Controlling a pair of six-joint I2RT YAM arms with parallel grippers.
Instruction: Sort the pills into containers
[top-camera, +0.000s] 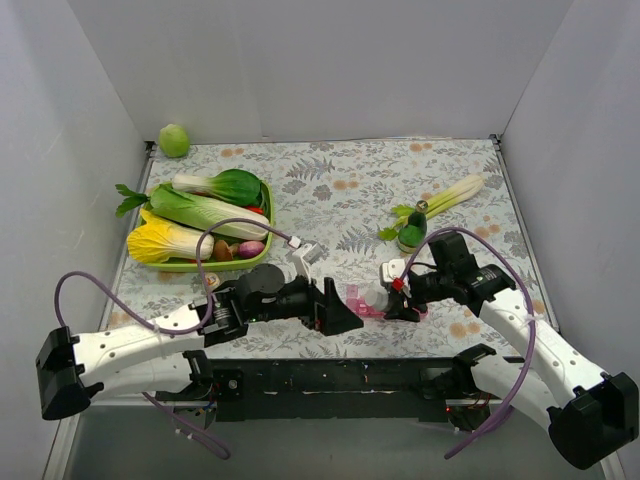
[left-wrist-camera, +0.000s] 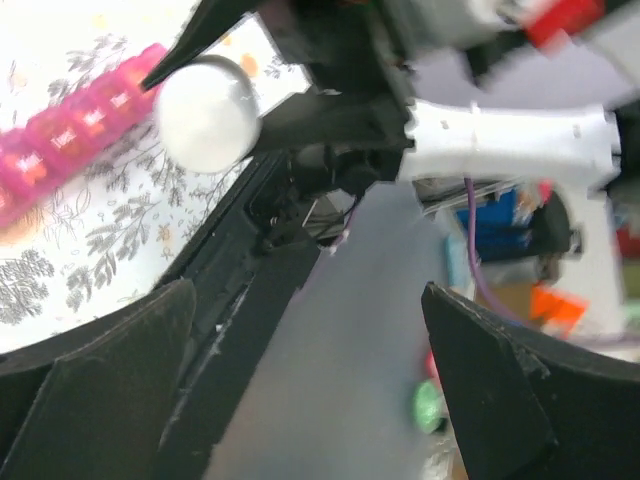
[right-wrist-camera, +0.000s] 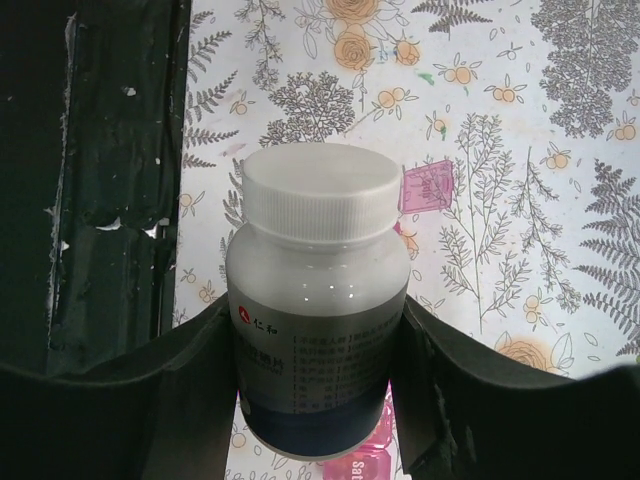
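Note:
The pink pill organizer (top-camera: 357, 302) lies on the flowered cloth near the front edge, between the two grippers. It also shows in the left wrist view (left-wrist-camera: 70, 130) and, partly hidden, in the right wrist view (right-wrist-camera: 428, 187). My right gripper (top-camera: 400, 300) is shut on a white pill bottle (right-wrist-camera: 318, 300) with its white cap on, held just over the organizer's middle. The bottle's cap shows in the left wrist view (left-wrist-camera: 205, 112). My left gripper (top-camera: 340, 312) is open and empty, just left of the organizer. No loose pills are visible.
A green oval tray (top-camera: 262, 255) of vegetables sits at the left. A green round fruit (top-camera: 174, 140) lies at the back left. A leek (top-camera: 450, 197) and a small dark green item (top-camera: 412, 232) lie at the right. The black base rail (top-camera: 340, 375) runs along the front edge.

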